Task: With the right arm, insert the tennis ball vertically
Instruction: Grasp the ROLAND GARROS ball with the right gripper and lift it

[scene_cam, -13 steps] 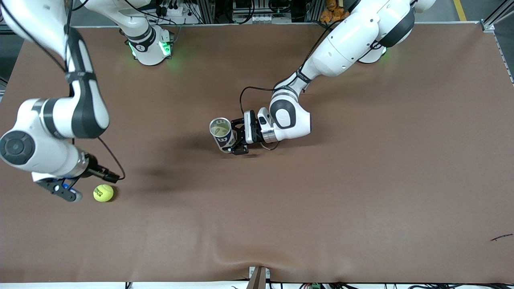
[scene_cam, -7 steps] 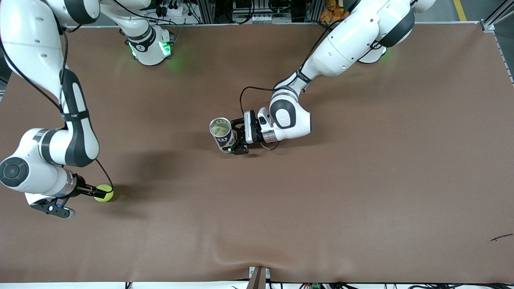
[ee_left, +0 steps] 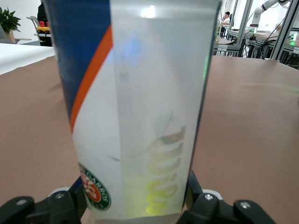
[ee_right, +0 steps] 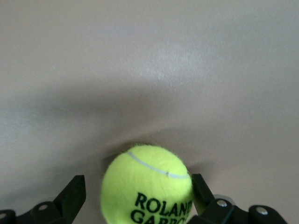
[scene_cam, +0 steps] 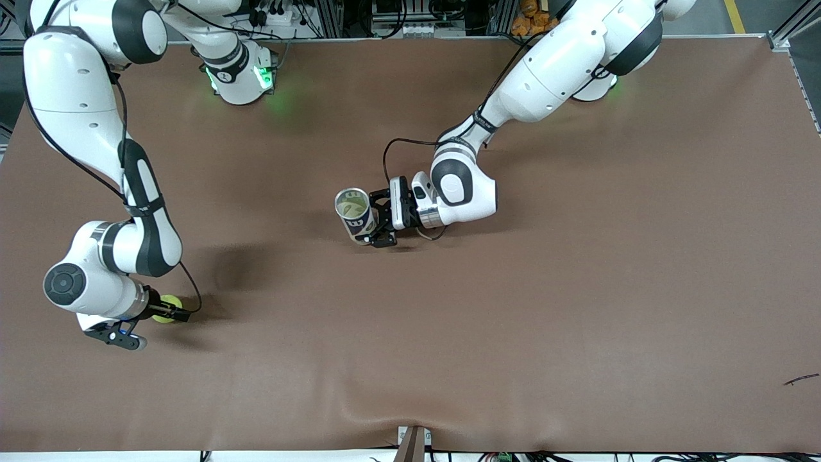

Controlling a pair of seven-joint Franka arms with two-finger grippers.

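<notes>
We see the brown table filling the frame, with both arms reaching in from the top edge. The left arm, upper right of the frame, comes down to the middle, where the left gripper is clamped around the lower body of a tennis ball can. The can is held up off the table with its open mouth up; the left wrist view shows its clear wall and printed label filling the frame, with the jaws on either side at the base. That arm is just holding and waiting.

The right arm runs down the left edge of the frame to the lower left. The right gripper is low at the table there, jaws spread wide with the tennis ball sitting between them. In the right wrist view the ball rests on the table; one finger looks to be touching it and the other stands clear, so it is not gripped yet.

Progress as we judge it: can is staged, ball is bracketed. Left: close on the ball, lift, carry to above the can mouth, lower it in vertically.

Nothing lies on the table between ball and can. Only a small dark scrap sits at the lower right, well apart.
</notes>
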